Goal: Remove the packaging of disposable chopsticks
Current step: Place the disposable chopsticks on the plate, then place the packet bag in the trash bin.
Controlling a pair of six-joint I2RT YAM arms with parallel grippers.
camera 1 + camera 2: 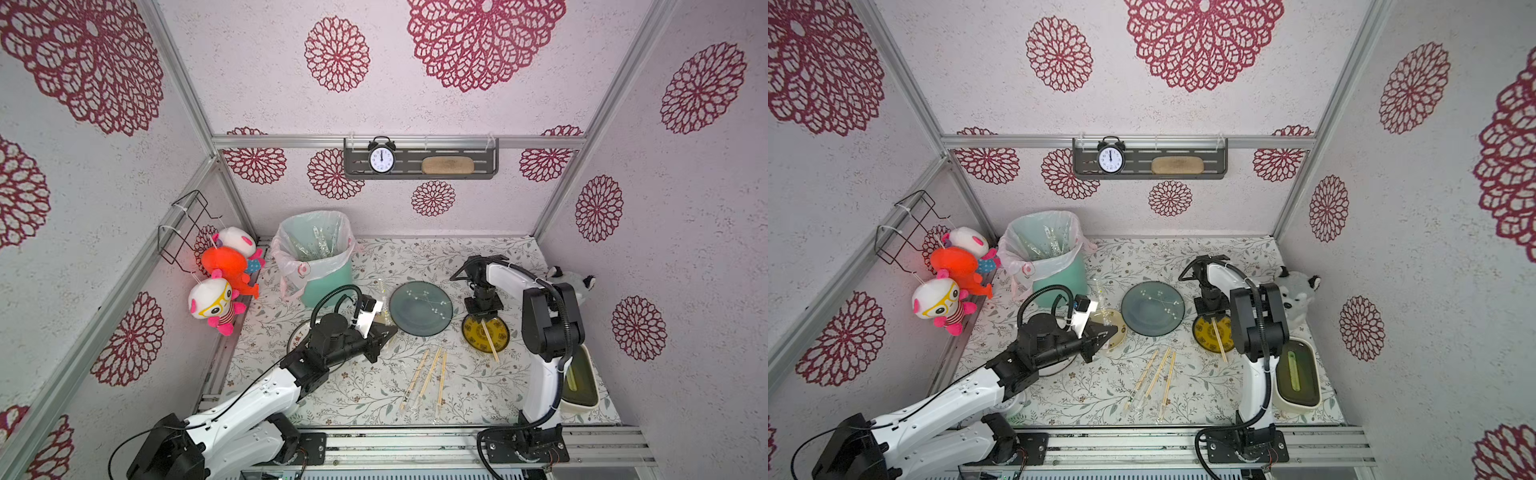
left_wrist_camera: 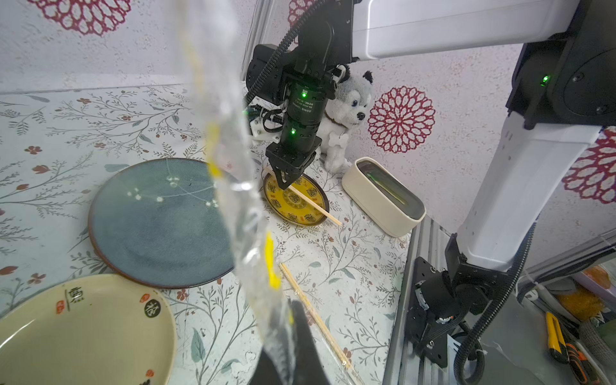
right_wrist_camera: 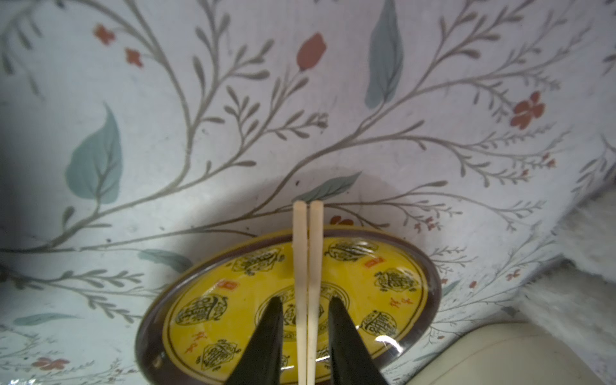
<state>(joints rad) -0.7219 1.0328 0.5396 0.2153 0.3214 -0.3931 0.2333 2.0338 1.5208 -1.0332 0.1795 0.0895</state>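
Since the bare chopsticks (image 3: 308, 260) lie across the yellow plate (image 3: 393, 266), far right on the bench (image 1: 353, 386), my right end effector (image 3: 305, 301) stands parted just wide of them, gripping nothing. My left end effector (image 2: 290, 333) is clamped on the sleeve (image 2: 233, 160), which looks empty and is held upright left of the blue plate (image 2: 150, 233), probably bound for the bin (image 1: 328, 282) far left. Three wrapped pairs (image 1: 428, 378) wait near centre.

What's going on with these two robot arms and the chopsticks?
The left gripper is clamped on an empty clear plastic sleeve, held up in the air. The right gripper stands open over a pair of bare bamboo chopsticks lying across the small yellow patterned plate. Three more pairs, apparently wrapped, lie on the floral tabletop.
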